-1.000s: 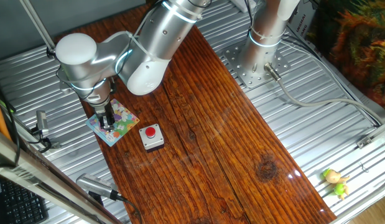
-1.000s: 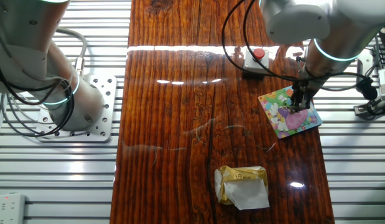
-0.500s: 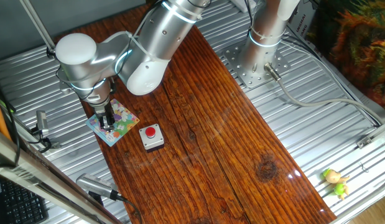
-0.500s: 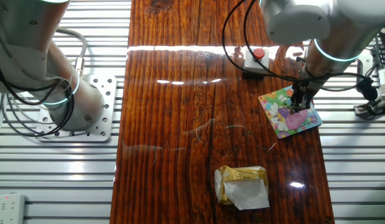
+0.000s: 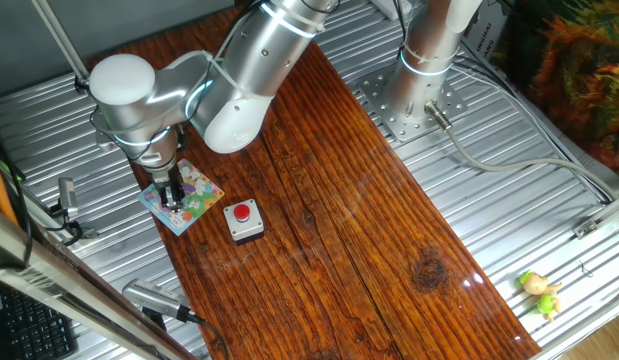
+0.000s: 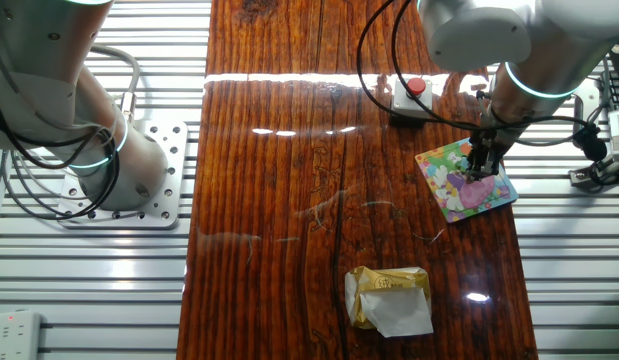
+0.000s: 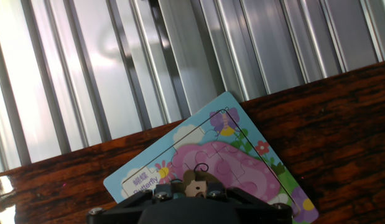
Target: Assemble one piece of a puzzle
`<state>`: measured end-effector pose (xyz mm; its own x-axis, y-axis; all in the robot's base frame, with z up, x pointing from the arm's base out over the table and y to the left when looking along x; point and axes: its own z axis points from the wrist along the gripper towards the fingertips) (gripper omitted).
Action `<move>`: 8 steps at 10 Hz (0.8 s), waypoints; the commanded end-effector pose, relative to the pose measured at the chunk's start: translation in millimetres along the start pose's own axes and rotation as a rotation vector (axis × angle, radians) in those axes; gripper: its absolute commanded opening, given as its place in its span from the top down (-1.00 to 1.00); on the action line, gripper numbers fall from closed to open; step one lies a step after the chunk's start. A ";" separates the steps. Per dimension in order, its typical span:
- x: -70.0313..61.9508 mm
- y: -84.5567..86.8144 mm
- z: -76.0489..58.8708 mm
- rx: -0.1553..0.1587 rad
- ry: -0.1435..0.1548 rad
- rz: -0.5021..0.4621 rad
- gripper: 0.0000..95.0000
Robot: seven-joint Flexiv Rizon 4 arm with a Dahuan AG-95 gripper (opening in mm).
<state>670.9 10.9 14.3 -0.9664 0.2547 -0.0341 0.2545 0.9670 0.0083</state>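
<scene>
The puzzle is a small pastel picture board with a light-blue edge, lying at the edge of the wooden table; it also shows in the other fixed view and in the hand view. My gripper points straight down with its fingertips on the board. In the hand view a small tan piece sits pinched between the dark jaws of the gripper, right over the pink part of the picture. Its printed face is hidden.
A small grey box with a red round button stands next to the board, also in the other fixed view. A crumpled yellow and white wrapper lies on the wood. Ribbed metal borders the table beside the board.
</scene>
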 end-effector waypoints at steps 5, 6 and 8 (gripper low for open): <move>0.1 0.0 -0.3 0.002 -0.002 -0.007 0.60; 0.1 0.0 -0.3 0.002 -0.002 -0.008 0.60; 0.1 0.0 -0.3 0.004 -0.002 -0.012 0.60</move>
<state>670.7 11.0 14.9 -0.9693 0.2433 -0.0358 0.2433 0.9700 0.0045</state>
